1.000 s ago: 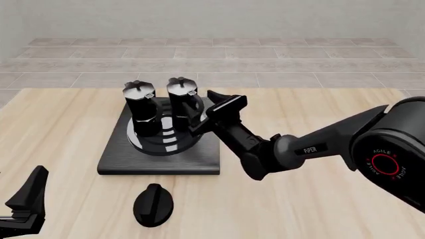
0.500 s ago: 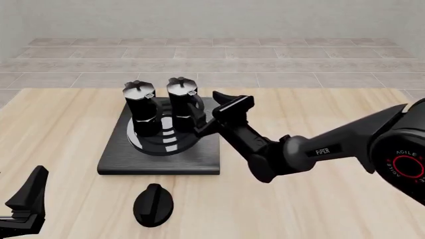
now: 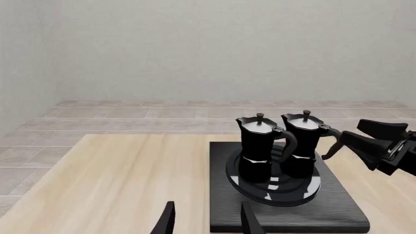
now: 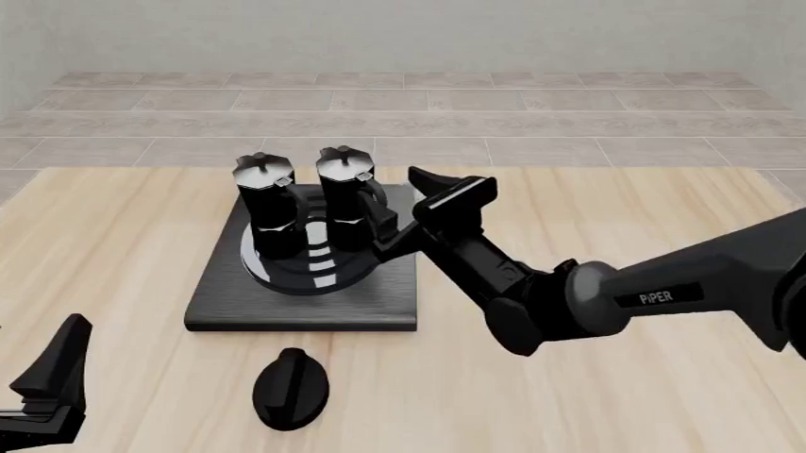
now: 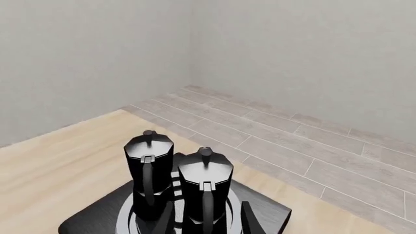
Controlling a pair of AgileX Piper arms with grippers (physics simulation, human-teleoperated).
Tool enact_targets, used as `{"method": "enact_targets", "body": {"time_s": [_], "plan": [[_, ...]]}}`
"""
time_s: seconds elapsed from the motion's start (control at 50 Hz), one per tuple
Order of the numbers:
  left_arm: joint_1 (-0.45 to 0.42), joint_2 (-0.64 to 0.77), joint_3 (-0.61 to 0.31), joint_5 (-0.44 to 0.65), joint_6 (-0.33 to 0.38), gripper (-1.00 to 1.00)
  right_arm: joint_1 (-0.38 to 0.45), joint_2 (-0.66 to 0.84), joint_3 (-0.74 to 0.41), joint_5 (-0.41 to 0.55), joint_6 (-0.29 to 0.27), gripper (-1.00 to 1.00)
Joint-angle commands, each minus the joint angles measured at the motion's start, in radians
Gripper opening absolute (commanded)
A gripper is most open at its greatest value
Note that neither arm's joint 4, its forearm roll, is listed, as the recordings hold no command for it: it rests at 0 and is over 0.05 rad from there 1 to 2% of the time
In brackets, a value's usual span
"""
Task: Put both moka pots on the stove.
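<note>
Both moka pots stand upright side by side on the burner rings of the stove [image 4: 302, 300]. The left moka pot [image 4: 267, 206] and the right moka pot [image 4: 345, 200] are glossy black with silvery lids. My right gripper [image 4: 394, 212] is open just to the right of the right pot, its fingers spread on either side of the handle's line and gripping nothing. From the right wrist, that pot [image 5: 205, 183] is straight ahead of the right gripper [image 5: 208, 222]. My left gripper [image 4: 53, 377] is open at the near left, far from the stove [image 3: 286, 210].
A small black oval knob [image 4: 291, 387] lies on the wooden table in front of the stove. My right arm [image 4: 629, 297] stretches across the table's right half. A tiled floor lies beyond the far edge.
My right gripper has drawn back to the right, away from the right pot's handle. Both pots, the stove and my left arm have stayed put.
</note>
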Motion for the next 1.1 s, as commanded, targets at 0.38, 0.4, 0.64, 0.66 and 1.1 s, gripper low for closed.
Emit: {"method": "enact_targets", "body": {"time_s": [0.38, 0.4, 0.64, 0.66, 1.1], "plan": [[0.000, 0.000, 0.000, 0.000, 0.000, 1.00, 0.012, -0.135, 0.085, 0.012, 0.018, 1.00], [0.000, 0.000, 0.000, 0.000, 0.000, 1.00, 0.011, -0.135, 0.085, 0.013, 0.019, 1.00], [0.000, 0.000, 0.000, 0.000, 0.000, 1.00, 0.007, -0.172, 0.102, 0.023, 0.021, 1.00], [0.000, 0.000, 0.000, 0.000, 0.000, 1.00, 0.008, -0.177, 0.105, 0.023, 0.021, 1.00], [0.000, 0.000, 0.000, 0.000, 0.000, 1.00, 0.007, -0.244, 0.143, 0.034, 0.012, 1.00]]}}
